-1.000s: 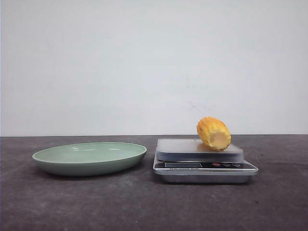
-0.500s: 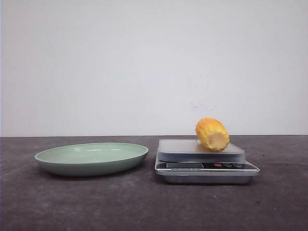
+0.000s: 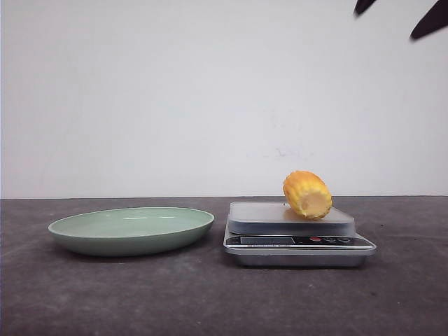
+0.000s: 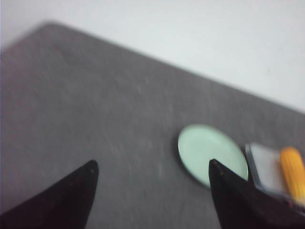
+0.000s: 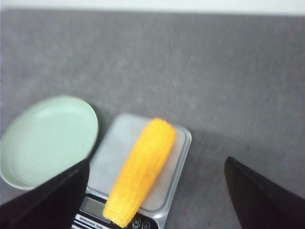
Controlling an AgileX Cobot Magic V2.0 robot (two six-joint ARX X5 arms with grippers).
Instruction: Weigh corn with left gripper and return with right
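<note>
Corn (image 3: 307, 194) lying on scale (image 3: 297, 241); green plate (image 3: 131, 230) beside.

Right tool (image 5: 157, 191): fingers spread wide, nothing between them; only two dark fingertips (image 3: 430, 21) show at the upper right corner of the front view. Left tool (image 4: 152, 191): fingers also wide apart, holding nothing, high above the desk (image 4: 95, 119).

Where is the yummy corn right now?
In the front view, the corn lies on the scale, right of the green plate.
</note>
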